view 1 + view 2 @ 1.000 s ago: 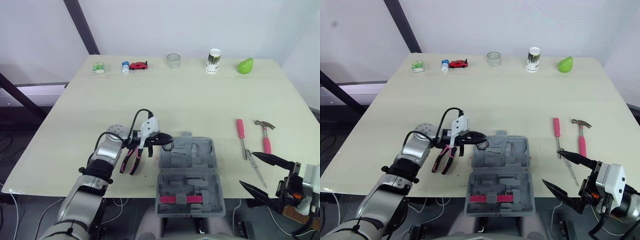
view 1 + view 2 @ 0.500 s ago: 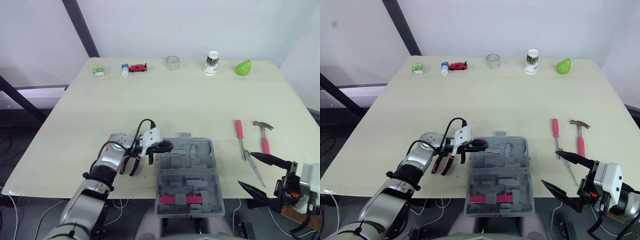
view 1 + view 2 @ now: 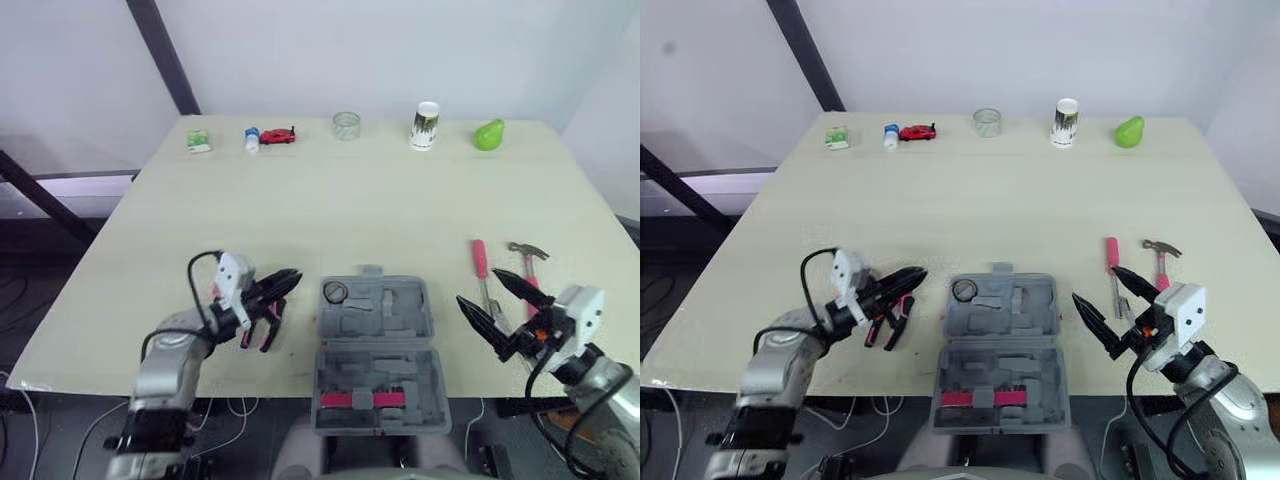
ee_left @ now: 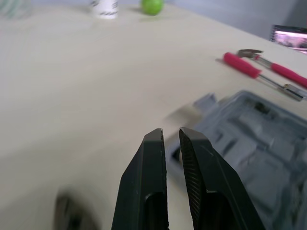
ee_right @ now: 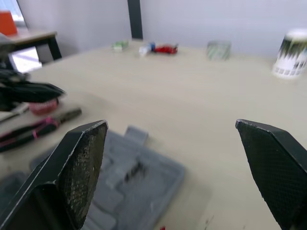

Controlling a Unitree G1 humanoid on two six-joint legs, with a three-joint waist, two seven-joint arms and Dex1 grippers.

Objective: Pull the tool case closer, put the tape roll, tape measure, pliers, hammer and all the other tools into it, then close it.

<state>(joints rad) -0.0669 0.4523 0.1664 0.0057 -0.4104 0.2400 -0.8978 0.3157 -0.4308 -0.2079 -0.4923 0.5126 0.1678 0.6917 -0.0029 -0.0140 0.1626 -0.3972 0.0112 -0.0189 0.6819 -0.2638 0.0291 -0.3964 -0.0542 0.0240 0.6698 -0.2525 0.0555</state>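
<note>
The grey tool case lies open at the table's near edge, with a pink tool in its front half. A small black tape roll rests in its back-left corner. My left gripper is shut and holds nothing, just left of the case, above the pink-handled pliers. My right gripper stands open right of the case, beside the pink screwdriver and the hammer. The right wrist view shows a reddish round thing near the pliers.
Along the far edge stand a green box, a small bottle, a red toy car, a glass cup, a white can and a green pear.
My left gripper drew back to the left from over the case, and the black tape roll now lies in the case. My right gripper moved a little to the left, beside the screwdriver.
</note>
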